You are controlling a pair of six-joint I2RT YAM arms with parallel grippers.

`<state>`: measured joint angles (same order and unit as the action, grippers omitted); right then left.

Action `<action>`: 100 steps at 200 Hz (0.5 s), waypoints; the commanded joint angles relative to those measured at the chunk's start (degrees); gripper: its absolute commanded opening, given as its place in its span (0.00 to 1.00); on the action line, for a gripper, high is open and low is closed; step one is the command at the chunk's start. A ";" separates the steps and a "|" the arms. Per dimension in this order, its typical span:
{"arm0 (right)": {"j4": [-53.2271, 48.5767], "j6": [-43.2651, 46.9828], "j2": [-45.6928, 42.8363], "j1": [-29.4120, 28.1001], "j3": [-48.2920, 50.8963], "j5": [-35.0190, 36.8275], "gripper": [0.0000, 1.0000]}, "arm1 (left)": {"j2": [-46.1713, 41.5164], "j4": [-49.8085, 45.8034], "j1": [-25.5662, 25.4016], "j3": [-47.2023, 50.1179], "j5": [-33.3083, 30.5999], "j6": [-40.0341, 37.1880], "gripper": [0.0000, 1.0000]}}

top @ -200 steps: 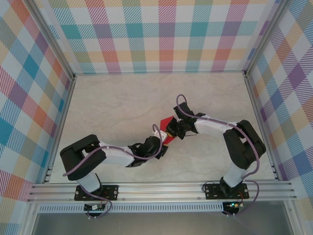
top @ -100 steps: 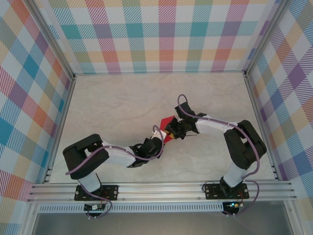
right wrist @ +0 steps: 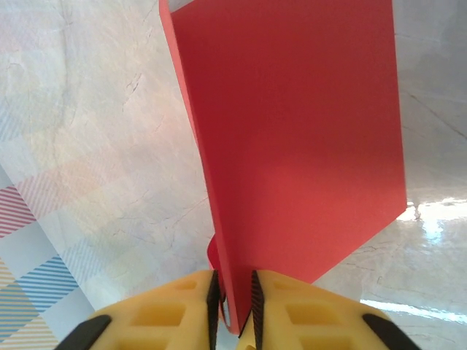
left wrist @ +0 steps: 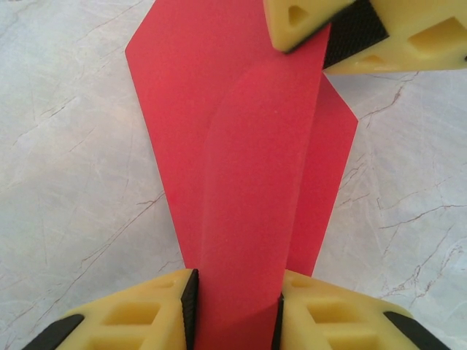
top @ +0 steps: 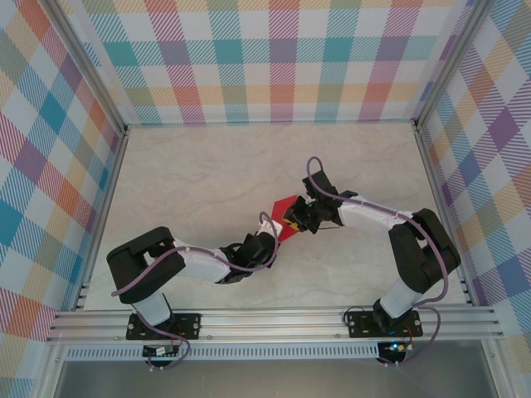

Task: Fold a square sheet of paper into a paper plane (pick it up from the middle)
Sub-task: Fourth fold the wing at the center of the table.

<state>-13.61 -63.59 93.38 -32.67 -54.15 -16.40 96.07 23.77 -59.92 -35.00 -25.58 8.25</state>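
Note:
The square sheet of paper (top: 284,209) is red and creased into a pointed, plane-like shape in the middle of the table. In the left wrist view the paper (left wrist: 248,146) has a raised middle ridge. My left gripper (left wrist: 235,313) is part open around that ridge, with a pad on each side. My right gripper's yellow fingers (left wrist: 306,22) are closing around the paper's far end. In the right wrist view the paper (right wrist: 306,131) stands on edge, and my right gripper (right wrist: 233,306) is closing around its folded edge. From above, my left gripper (top: 278,239) and my right gripper (top: 292,220) meet at the paper.
The pale marble table (top: 207,166) is walled by checkered panels (top: 274,58) at the back and on both sides. An aluminium rail (top: 274,319) runs along the near edge above the arm bases.
My right gripper has risen slightly. The left arm edged a little right, then held still.

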 commanded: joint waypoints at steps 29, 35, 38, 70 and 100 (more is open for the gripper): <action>-1.30 1.04 1.01 0.23 -0.78 -1.09 0.12 | -0.26 -0.49 -0.55 -2.48 0.18 -0.78 0.40; -1.37 1.01 1.05 0.19 -0.78 -1.09 0.11 | -0.40 -0.48 -0.55 -2.57 0.18 -0.85 0.41; -1.34 1.01 1.02 0.22 -0.78 -1.09 0.11 | -0.44 -0.41 -0.55 -2.61 0.21 -0.88 0.41; -1.62 1.10 1.19 0.24 -0.96 -1.09 0.09 | -0.97 -0.14 -0.55 -2.43 -0.53 -1.31 0.42; -1.77 1.10 1.34 0.26 -1.04 -1.26 0.09 | -1.24 0.47 -0.55 -2.26 -1.38 -1.53 0.43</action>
<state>-14.28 -63.53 94.04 -32.67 -54.15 -16.60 96.05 23.70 -59.92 -36.34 -25.63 7.79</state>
